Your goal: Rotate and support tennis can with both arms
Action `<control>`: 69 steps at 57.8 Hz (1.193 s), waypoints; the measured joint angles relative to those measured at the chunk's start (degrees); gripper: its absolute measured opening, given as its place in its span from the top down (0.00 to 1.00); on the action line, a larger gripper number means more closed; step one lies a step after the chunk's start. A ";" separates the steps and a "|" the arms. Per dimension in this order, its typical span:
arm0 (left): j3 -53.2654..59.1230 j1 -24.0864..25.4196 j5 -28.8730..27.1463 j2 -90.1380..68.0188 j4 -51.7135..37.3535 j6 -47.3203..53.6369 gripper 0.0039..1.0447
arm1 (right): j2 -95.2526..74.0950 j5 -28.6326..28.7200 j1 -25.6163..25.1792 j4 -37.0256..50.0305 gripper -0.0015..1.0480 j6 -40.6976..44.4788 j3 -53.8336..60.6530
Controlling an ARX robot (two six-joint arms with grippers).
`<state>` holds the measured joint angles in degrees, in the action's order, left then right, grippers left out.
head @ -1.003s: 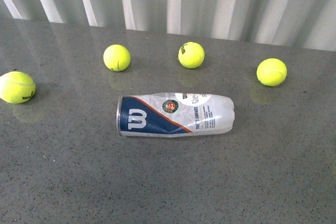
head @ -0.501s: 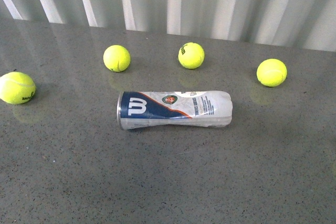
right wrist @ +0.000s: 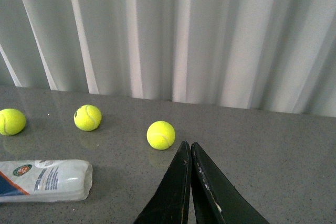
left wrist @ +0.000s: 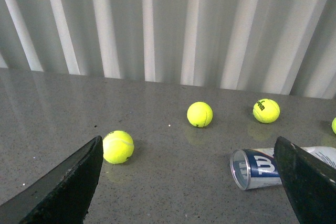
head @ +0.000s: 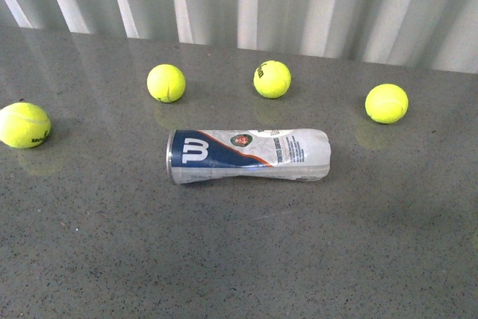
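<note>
The tennis can (head: 246, 155) lies on its side in the middle of the grey table, silver rim to the left, navy W label up, clear dented end to the right. It looks empty. Neither arm shows in the front view. In the left wrist view the can's rim end (left wrist: 252, 168) lies just inside one black finger; my left gripper (left wrist: 189, 179) is open wide and empty, short of the can. In the right wrist view my right gripper (right wrist: 189, 148) is shut and empty, with the can's clear end (right wrist: 44, 180) off to one side, apart from it.
Several yellow-green tennis balls lie on the table: one at the far left (head: 24, 125), and others behind the can (head: 166, 82), (head: 272, 78), (head: 386, 102). A white corrugated wall (head: 299, 5) closes the back of the table.
The can has rolled a little away from the camera since a second ago, so the W and label now face more upward. It has lain still for the last half second.
</note>
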<state>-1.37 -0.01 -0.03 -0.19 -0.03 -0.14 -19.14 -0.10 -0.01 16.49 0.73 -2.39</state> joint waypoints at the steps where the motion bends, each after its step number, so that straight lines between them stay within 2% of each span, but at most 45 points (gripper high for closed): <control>1: 0.00 0.00 0.00 0.00 0.00 0.00 0.06 | 0.20 0.02 0.00 -0.17 0.97 0.00 0.04; 33: 0.00 0.00 0.00 0.00 0.00 0.00 0.06 | 8.94 0.02 0.00 -6.14 0.97 -0.04 2.16; 35: 0.00 0.00 0.02 0.00 0.00 0.00 0.06 | 10.05 0.02 0.00 -7.32 0.97 -0.04 2.14; 39: 0.00 0.00 0.00 0.02 0.00 0.00 0.06 | 16.61 0.07 0.00 -15.76 0.97 -0.09 2.12; 51: 0.00 0.00 0.00 0.04 0.00 0.02 0.06 | 18.82 0.04 0.00 -16.39 0.97 -0.11 2.12; 54: 0.00 0.00 0.02 0.07 0.00 0.00 0.06 | 18.82 0.07 0.00 -16.41 0.90 -0.11 2.12; 64: 0.00 0.00 0.02 0.09 0.00 0.00 0.06 | 18.84 0.04 0.00 -16.41 0.48 -0.11 2.12; 69: 0.00 0.00 0.00 0.09 0.00 0.00 0.06 | 18.84 0.07 0.00 -16.41 0.31 -0.13 2.12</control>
<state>-1.37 -0.01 -0.03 -0.10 -0.03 -0.14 -0.30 -0.03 -0.01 0.08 0.60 -0.27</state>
